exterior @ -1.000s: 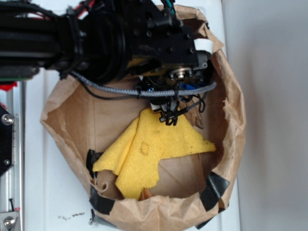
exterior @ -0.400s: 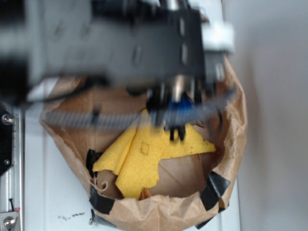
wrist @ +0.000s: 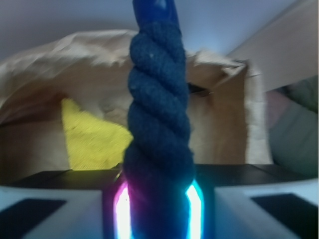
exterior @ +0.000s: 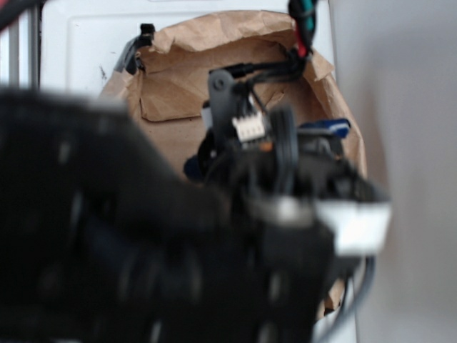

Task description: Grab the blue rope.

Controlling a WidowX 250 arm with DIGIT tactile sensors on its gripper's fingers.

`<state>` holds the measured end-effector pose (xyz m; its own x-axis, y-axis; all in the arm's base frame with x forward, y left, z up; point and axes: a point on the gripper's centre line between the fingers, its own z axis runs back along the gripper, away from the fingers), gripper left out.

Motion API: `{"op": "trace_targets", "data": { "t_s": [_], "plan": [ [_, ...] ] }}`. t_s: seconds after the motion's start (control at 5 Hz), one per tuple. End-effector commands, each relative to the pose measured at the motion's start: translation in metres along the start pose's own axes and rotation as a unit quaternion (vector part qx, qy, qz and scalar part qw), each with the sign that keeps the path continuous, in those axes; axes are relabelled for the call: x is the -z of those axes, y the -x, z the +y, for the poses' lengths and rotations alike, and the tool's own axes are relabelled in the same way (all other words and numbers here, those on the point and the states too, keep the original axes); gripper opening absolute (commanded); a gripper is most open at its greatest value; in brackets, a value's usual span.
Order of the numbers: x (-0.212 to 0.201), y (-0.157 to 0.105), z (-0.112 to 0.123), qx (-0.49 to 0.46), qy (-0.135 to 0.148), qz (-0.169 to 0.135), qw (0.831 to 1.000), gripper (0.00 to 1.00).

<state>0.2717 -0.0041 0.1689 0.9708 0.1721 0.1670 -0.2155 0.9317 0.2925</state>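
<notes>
In the wrist view the blue rope (wrist: 159,124) stands up out of the gripper (wrist: 158,209), its lower end pinched between the two fingers, whose inner faces glow pink (wrist: 121,211) on the left and cyan on the right; the twisted strands rise to a bright blue tip at the top of the frame, so the rope looks lifted clear of the paper bag (wrist: 65,59) behind it. The hold seems to sit low on the rope, and my guess is that a quick swing could let the long free part whip or slide through the fingers, since it is thick and soft rather than stiff. Left of the rope, a yellow cloth (wrist: 89,139) lies inside the bag, well apart from the rope. In the outside view the blurred black arm (exterior: 107,236) fills the left and bottom of the frame and hides the cloth and most of the bag floor; only the bag's back rim (exterior: 214,36) and a small strip of blue (exterior: 325,128) show beyond it. The crumpled bag walls stand close on every side and could snag the dangling rope if the arm moves sideways before going higher
</notes>
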Motion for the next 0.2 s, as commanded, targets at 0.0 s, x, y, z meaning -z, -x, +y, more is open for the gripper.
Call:
{"op": "trace_targets", "data": {
  "t_s": [0.0],
  "plan": [
    [-0.0103,-0.0123,0.0031,0.005,0.039,-0.023,0.999,0.00]
  ]
}}
